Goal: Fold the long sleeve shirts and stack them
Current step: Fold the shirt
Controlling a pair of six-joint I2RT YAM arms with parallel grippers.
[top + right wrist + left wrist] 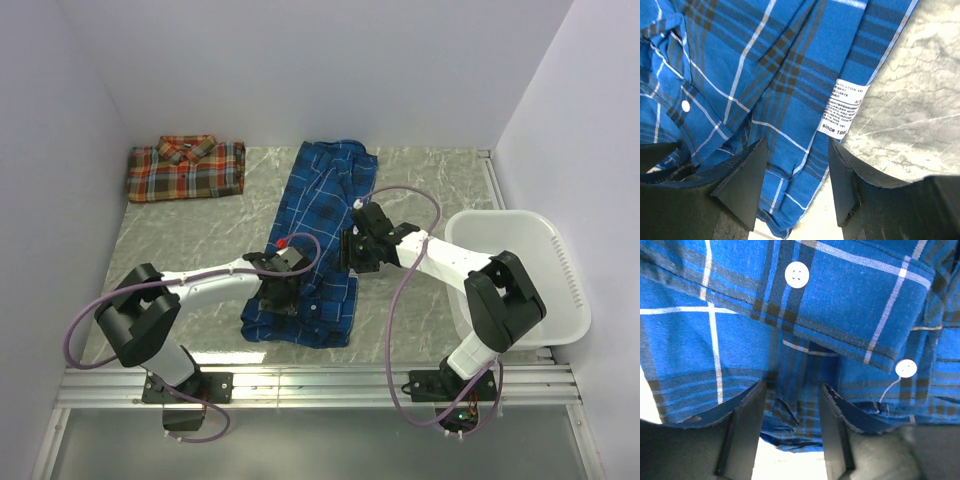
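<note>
Setting: a grey marbled worktop (200, 230) boxed in by plain white walls (300, 70), with a white basket (520, 250) at its right edge
Red-orange shirt (186, 168): folded into a flat rectangle, collar up, in the far left corner – by the look of it, done
Blue shirt (320, 190): a long rumpled strip down the middle of the worktop, from near the far edge almost to the near edge, well apart from the red-orange one; not yet a tidy fold
Left gripper (792, 384): low over the near end of the blue shirt, fingers apart astride a ruck of cloth just below a buttoned cuff (860, 295); nothing visibly pinched
Right gripper (797, 142): on the shirt's right side about midway along, jaws parted over the hem beside the white care label (842, 112), bare worktop just to the right; holds nothing
Step in hand: likely both arms taking hold for the next fold
Handling: light, limp woven cloth – it will drape and sag, not hold a shape, and layers slide on each other
Where to grip: at the doubled hem or side seam, catching every layer, not a single loose ply
Risk: a shallow pinch lifts only the top layer and opens the fold
</note>
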